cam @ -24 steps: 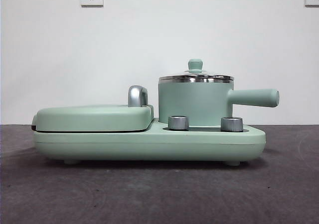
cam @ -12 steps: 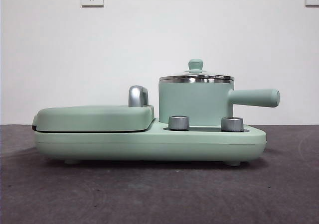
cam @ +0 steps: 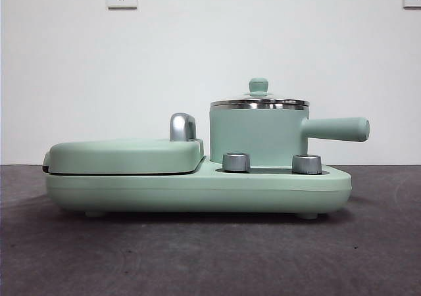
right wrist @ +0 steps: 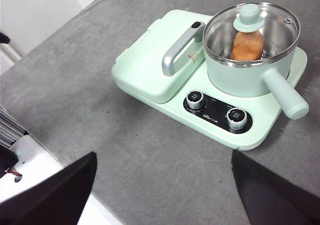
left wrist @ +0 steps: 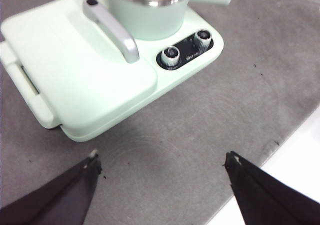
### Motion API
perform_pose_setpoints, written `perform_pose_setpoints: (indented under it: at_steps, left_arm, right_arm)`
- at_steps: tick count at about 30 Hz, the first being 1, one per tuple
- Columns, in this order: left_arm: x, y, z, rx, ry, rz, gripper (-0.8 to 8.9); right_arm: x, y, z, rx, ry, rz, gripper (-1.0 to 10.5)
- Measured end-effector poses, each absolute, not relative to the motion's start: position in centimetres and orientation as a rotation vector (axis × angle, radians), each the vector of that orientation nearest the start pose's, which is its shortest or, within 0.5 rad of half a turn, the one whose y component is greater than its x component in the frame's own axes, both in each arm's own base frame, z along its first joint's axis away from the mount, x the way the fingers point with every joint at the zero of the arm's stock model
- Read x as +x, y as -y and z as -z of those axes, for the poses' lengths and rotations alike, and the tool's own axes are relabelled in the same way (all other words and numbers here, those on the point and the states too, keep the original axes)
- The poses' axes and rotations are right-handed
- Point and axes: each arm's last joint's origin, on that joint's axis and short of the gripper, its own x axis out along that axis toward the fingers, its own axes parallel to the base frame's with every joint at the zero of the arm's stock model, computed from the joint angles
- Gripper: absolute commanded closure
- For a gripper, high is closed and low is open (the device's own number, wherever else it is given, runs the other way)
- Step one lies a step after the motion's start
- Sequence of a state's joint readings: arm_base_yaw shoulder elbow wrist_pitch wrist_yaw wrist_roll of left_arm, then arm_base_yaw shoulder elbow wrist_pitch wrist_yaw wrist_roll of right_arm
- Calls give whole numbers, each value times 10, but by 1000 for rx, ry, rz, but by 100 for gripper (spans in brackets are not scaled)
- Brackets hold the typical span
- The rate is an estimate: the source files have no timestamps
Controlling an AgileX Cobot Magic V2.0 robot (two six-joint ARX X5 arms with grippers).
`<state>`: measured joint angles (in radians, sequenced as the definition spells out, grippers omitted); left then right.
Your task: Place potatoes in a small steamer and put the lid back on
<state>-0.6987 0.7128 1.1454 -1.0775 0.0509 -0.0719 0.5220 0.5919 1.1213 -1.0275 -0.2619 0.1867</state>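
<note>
grey table (right wrist: 150, 160) holds one steamer (right wrist: 245, 75), one lid (right wrist: 255, 30) on (one potato (right wrist: 246, 46) inside), both hands (left wrist: 162, 170) (right wrist: 165, 185) spread, empty.

even, bright light; soft shadow under the cooker base (cam: 197, 194); all sharp.

Potato (right wrist: 247, 45): orange-brown, oblong, inside the pot.
Pot (cam: 258, 137): mint green, upright, side handle.
Lid (right wrist: 257, 25): clear glass, green knob, seated on the pot's rim.

The left pincer (left wrist: 162, 162) has two black pointy jaws with small dark tips. The right pincer (right wrist: 162, 157) has two wide, plain black jaws.
</note>
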Motion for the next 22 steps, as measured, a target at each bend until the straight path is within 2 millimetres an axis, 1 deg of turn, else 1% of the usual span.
perform_pose_setpoints:
  at_steps: [1, 2, 3, 4, 5, 22]
  left_arm:
    - [72, 62, -375, 141, -648, 699, 491]
    - [71, 62, -376, 140, -646, 699, 626]
    - [71, 62, -376, 140, -646, 699, 834]
    - [71, 61, -376, 139, -645, 699, 782]
    - [71, 61, -376, 138, -644, 699, 807]
    - [71, 61, -376, 136, -641, 699, 808]
  right_arm:
    - [54, -40, -380, 107, -578, -717, 628]
    - [54, -40, -380, 107, -580, -716, 786]
    - [54, -40, -380, 106, -582, -716, 978]
    - [54, -39, -380, 102, -587, -716, 911]
    - [54, -39, -379, 98, -592, -715, 928]
    - [55, -40, -379, 83, -589, -719, 929]
